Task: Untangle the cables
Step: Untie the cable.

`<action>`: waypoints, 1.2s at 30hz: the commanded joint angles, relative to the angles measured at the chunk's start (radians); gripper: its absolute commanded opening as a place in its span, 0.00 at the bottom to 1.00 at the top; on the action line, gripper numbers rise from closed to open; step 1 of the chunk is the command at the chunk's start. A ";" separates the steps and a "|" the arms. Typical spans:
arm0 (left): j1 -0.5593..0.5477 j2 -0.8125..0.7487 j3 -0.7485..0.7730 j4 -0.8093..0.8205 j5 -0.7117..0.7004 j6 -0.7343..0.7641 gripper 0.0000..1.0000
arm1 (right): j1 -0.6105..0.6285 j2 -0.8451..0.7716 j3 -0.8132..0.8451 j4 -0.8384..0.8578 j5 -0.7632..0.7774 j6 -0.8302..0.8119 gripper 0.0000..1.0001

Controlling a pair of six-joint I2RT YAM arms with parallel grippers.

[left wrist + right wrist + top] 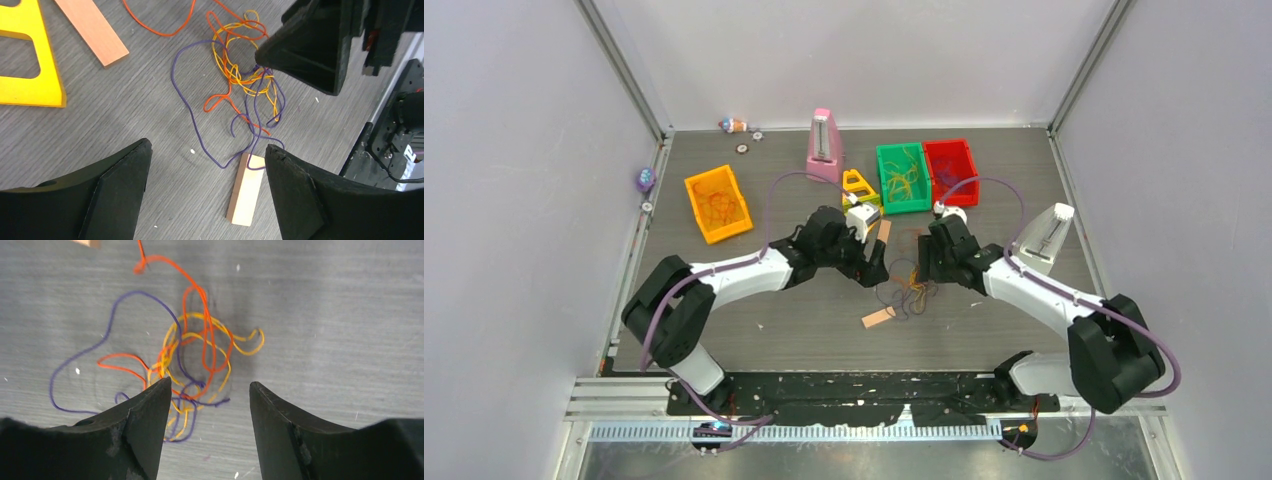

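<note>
Straddling the cables [192,360], the right end effector [210,386] gapes.

Light is bright, even and diffuse, falling from above. In the top view the pale walls [504,200] look slightly washed out, shadows under the arms [744,270] are faint, and the frame posts [624,70] splay outward toward the upper corners. In the right wrist view a soft grey shadow smudges the table [325,315] at centre around the cables [200,365], which are slightly blurred.
</note>
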 commanded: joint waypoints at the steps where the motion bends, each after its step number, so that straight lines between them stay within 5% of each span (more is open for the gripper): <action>1: -0.016 0.044 0.093 -0.150 -0.038 0.039 0.83 | -0.016 0.063 0.113 0.069 0.044 -0.051 0.64; 12: -0.016 -0.015 0.049 -0.135 -0.114 0.032 0.83 | -0.073 0.372 0.339 0.056 -0.035 -0.108 0.61; 14: -0.016 -0.033 0.035 -0.102 -0.118 0.033 0.83 | -0.074 0.412 0.364 0.039 -0.072 -0.110 0.53; 16: -0.016 -0.044 0.022 -0.086 -0.107 0.039 0.83 | -0.074 0.419 0.370 0.036 -0.109 -0.116 0.36; 17: -0.016 -0.045 0.021 -0.082 -0.096 0.040 0.83 | -0.074 0.410 0.370 0.033 -0.119 -0.122 0.19; 19: -0.016 -0.044 0.022 -0.079 -0.078 0.041 0.83 | -0.074 0.370 0.374 0.015 -0.130 -0.133 0.07; 30: -0.016 -0.251 -0.187 0.169 -0.106 0.033 0.84 | -0.072 0.018 0.485 -0.097 -0.318 -0.161 0.05; 36: -0.016 -0.381 -0.331 0.395 -0.039 -0.003 0.94 | -0.067 -0.068 0.564 -0.110 -0.464 -0.154 0.05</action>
